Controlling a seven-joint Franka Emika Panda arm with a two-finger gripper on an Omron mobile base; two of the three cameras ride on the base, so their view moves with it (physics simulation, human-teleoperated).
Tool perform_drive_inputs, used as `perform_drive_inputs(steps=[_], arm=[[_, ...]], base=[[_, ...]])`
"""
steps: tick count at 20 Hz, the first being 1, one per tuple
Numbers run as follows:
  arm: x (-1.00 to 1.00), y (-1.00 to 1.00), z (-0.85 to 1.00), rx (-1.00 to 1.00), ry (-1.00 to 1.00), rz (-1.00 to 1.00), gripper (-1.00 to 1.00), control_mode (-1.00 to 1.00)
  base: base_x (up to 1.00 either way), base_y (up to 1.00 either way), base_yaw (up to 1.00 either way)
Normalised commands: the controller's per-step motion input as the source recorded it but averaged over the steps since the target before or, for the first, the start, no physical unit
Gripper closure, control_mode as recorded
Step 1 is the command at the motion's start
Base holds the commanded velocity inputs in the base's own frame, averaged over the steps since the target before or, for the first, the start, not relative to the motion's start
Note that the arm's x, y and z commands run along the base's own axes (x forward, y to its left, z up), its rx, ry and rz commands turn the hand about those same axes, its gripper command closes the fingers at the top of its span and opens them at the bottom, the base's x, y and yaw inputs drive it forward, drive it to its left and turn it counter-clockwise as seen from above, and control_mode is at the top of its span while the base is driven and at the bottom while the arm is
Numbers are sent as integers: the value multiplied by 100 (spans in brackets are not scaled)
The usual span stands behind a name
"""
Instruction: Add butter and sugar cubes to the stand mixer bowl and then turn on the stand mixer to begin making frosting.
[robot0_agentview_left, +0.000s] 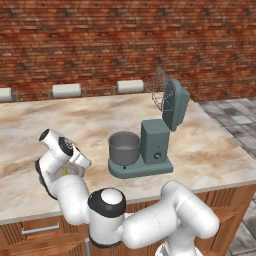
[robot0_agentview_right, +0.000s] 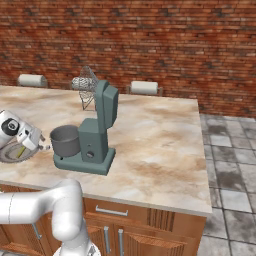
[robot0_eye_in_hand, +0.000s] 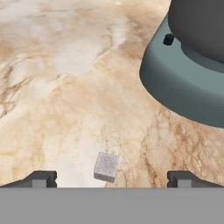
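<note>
A small pale grey sugar cube lies on the marble counter, low between the two wide-apart fingertips of my open gripper, untouched. Ahead and to the right stands the teal stand mixer with its dark grey bowl on the base. From the base cameras the stand mixer has its head tilted up and the whisk raised, and the bowl looks empty. My hand hovers low, left of the mixer, over the edge of a grey plate. A yellow butter stick lies on that plate.
The marble counter ends close in front of the mixer, above wooden drawers. White rounded seats line its far side before a brick wall. Grey tiled floor lies to the right.
</note>
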Motion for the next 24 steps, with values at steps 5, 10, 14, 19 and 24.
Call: perform_drive_inputs(steps=[5,10,14,19,24], arm=[[0,0,-16,0,0,0,-100,-100],[0,0,-15,0,0,0,-100,-100],[0,0,-4,0,0,0,-100,-100],[0,0,0,0,0,0,-100,-100],[0,0,0,0,0,0,-100,-100]], base=[[0,0,0],[0,0,0],[0,0,0],[0,0,0],[0,0,0]])
